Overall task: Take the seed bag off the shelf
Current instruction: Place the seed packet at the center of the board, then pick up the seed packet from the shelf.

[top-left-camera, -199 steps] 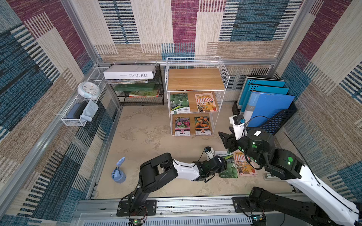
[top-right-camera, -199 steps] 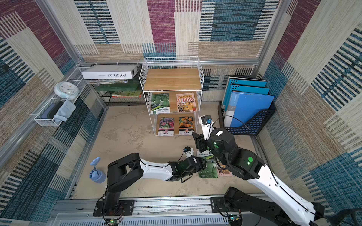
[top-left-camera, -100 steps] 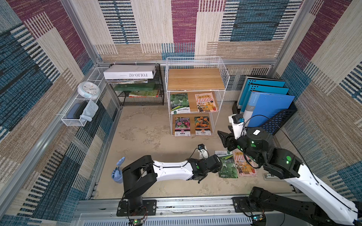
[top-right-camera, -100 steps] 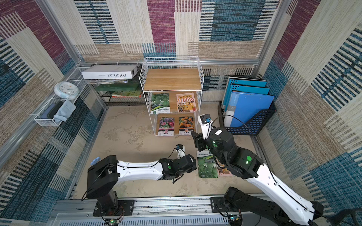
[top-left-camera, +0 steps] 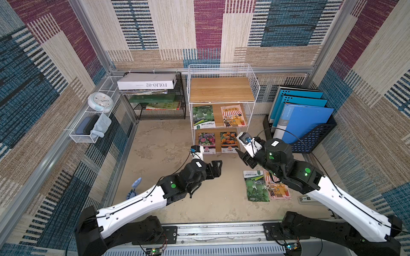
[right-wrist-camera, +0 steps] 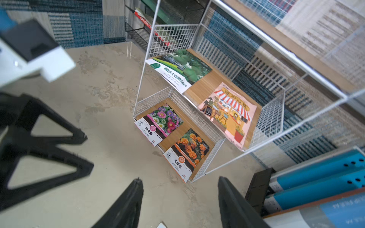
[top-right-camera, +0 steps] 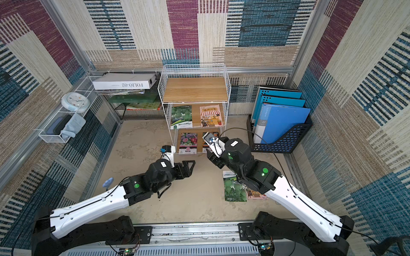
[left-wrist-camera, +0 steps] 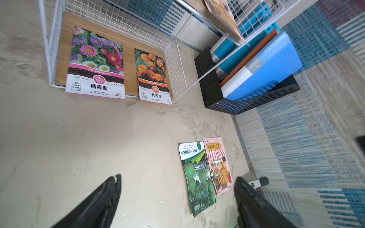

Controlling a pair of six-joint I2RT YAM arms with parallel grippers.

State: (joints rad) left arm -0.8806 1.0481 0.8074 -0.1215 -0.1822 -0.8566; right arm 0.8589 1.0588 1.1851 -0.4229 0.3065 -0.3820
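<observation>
the left gripper [top-left-camera: 218, 168] and right gripper [right-wrist-camera: 179, 178] hang over the floor, jaws apart and empty. the right one should come in and pinch the overhanging front edge of the pink shop-front seed bag, lying on the middle board of the shelf [right-wrist-camera: 205, 86].

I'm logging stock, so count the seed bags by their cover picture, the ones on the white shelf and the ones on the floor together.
Green gourd bags: 2
Pink shop-front bags: 2
Mixed-flower bag: 1
Orange marigold bag: 1
Total: 6
</observation>
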